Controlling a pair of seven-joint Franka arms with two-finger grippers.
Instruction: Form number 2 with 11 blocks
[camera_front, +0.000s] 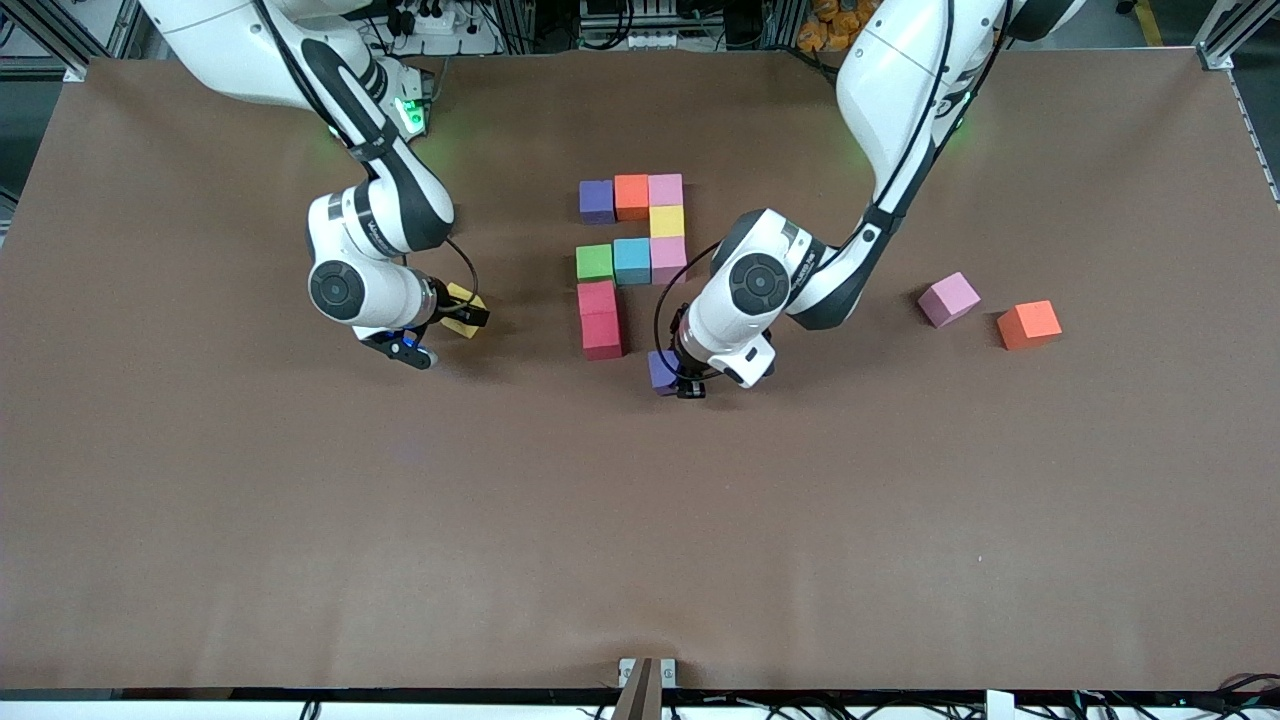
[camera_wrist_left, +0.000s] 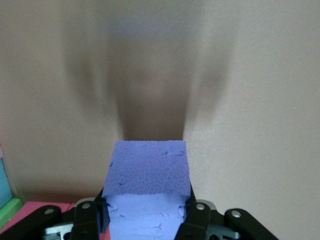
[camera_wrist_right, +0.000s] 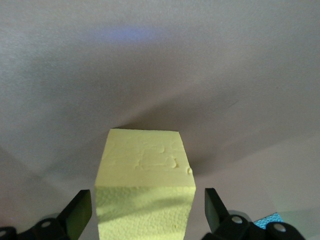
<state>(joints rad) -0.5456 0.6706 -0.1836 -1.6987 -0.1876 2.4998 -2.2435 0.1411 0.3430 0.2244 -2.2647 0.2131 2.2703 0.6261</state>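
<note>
The number 2 stands partly built mid-table: purple (camera_front: 597, 201), orange (camera_front: 631, 196) and pink (camera_front: 665, 189) blocks in the row nearest the robots. A yellow one (camera_front: 667, 221) follows, then a pink (camera_front: 668, 258), blue (camera_front: 631, 260) and green (camera_front: 594, 262) row, then two red blocks (camera_front: 600, 318). My left gripper (camera_front: 668, 380) (camera_wrist_left: 147, 220) is shut on a purple block (camera_front: 660, 370) (camera_wrist_left: 149, 172), low beside the nearer red block (camera_wrist_left: 30, 210). My right gripper (camera_front: 465, 312) (camera_wrist_right: 145, 215) is open around a yellow block (camera_front: 461, 326) (camera_wrist_right: 145, 165) on the table; its fingers (camera_wrist_right: 80, 215) stand clear of it.
A loose pink block (camera_front: 949, 298) and a loose orange block (camera_front: 1028, 324) lie toward the left arm's end of the brown table (camera_front: 640, 520).
</note>
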